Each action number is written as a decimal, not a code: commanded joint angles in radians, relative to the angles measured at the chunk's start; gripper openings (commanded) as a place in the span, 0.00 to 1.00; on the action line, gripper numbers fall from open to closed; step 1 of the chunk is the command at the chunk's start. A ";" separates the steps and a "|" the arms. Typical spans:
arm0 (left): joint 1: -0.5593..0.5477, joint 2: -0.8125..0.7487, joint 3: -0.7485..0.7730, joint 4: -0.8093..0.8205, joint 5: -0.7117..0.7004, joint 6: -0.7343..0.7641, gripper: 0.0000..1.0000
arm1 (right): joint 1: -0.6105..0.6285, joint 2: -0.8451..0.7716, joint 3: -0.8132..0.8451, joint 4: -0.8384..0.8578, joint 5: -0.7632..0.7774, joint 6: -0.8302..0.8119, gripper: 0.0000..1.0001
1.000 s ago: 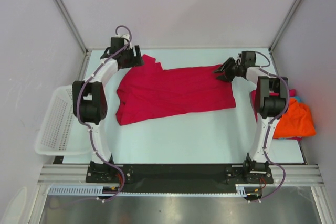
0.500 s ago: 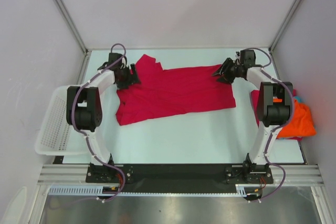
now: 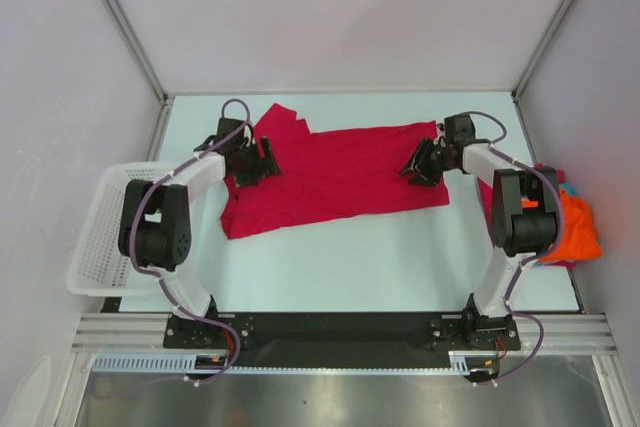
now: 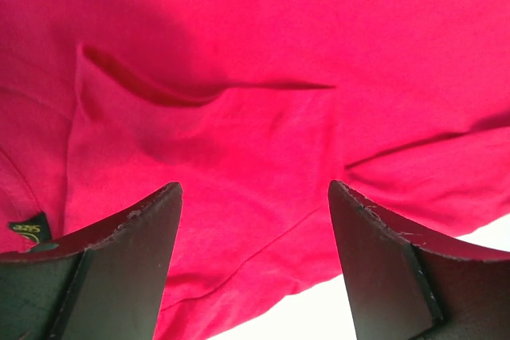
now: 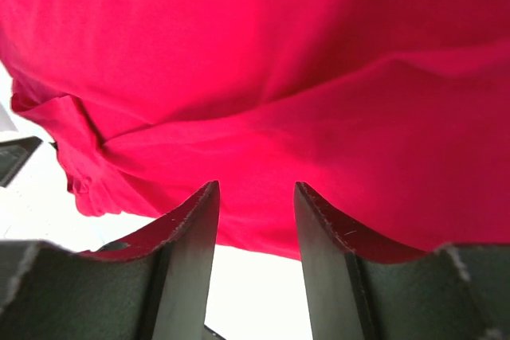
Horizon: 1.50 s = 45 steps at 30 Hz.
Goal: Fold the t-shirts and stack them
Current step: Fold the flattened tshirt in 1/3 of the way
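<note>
Top external view: a crimson t-shirt (image 3: 340,172) lies spread across the far half of the pale table (image 3: 380,257), wrinkled, with its long side running left to right. The left gripper (image 3: 262,162) sits low over the shirt's left end, and the right gripper (image 3: 418,169) sits low over its right end, near the right edge of the cloth. To the right of the crimson shirt, past the right arm, an orange t-shirt (image 3: 575,227) lies bunched in a heap, with slivers of pink and teal cloth showing at its far edge. To the left of the crimson shirt, a white lattice basket (image 3: 100,237) hangs at the table's side.

From the left wrist, the left gripper (image 4: 253,187) has its fingers wide apart, with red cloth and a curved fold showing between them; nothing is pinched. A small dark label (image 4: 28,232) shows beside the left finger.

From the right wrist, the right gripper (image 5: 256,185) also has its fingers parted, the gap narrower, over the shirt's edge, where white table shows.
</note>
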 commanded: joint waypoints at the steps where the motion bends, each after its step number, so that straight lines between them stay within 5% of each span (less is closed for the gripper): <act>1: -0.015 -0.081 -0.091 0.067 0.012 -0.037 0.79 | -0.015 -0.012 -0.016 -0.021 0.005 -0.012 0.46; 11: -0.032 -0.159 -0.312 0.072 0.006 -0.126 0.78 | -0.025 -0.004 -0.093 -0.018 0.065 0.028 0.44; 17: -0.041 -0.234 -0.414 0.049 -0.020 -0.183 0.77 | 0.004 -0.105 -0.148 -0.073 0.227 0.027 0.43; 25: -0.041 -0.297 -0.487 0.032 -0.003 -0.209 0.77 | -0.012 -0.151 -0.286 -0.085 0.289 0.028 0.36; 45: -0.041 -0.576 -0.646 -0.059 0.015 -0.238 0.77 | 0.044 -0.372 -0.449 -0.190 0.421 0.087 0.39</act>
